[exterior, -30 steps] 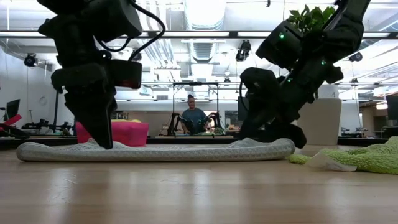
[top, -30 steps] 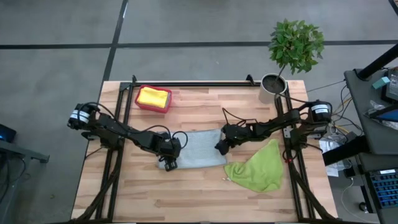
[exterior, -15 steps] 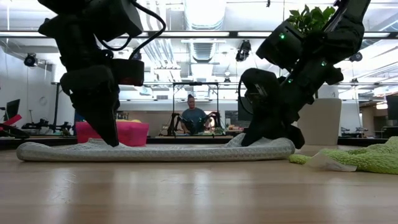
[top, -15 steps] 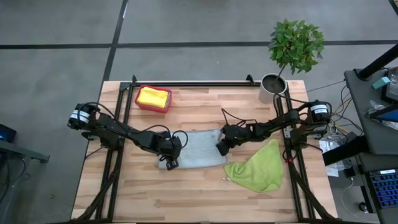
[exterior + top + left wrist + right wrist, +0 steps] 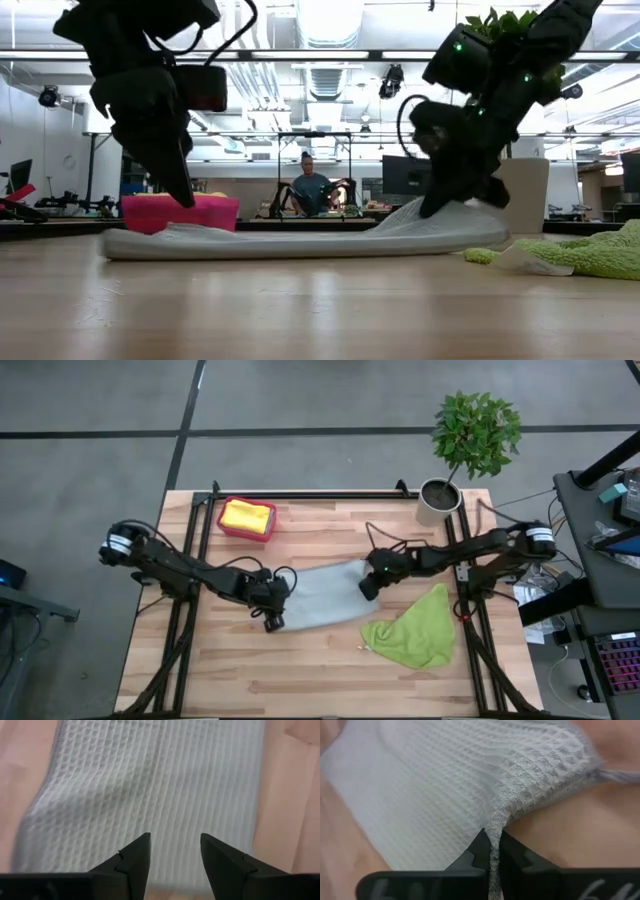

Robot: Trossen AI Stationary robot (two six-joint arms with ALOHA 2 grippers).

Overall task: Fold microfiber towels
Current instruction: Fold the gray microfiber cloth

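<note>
Grey towel (image 5: 318, 595) lies mid-table with its right edge pinched and lifted by the right gripper (image 5: 366, 586), so carry that edge low and level toward the left gripper (image 5: 275, 622), which hovers spread above the opposite edge

Flat towel (image 5: 318, 596) mid-table; crumpled towel (image 5: 414, 628) right; bin (image 5: 247, 519) behind left, probably holding towel.

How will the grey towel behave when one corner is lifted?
Probably floppy: the grey towel sags from the right gripper to the table. Probably light, since a thin pinched fold carries it. Its waffle weave likely resists slipping.
</note>
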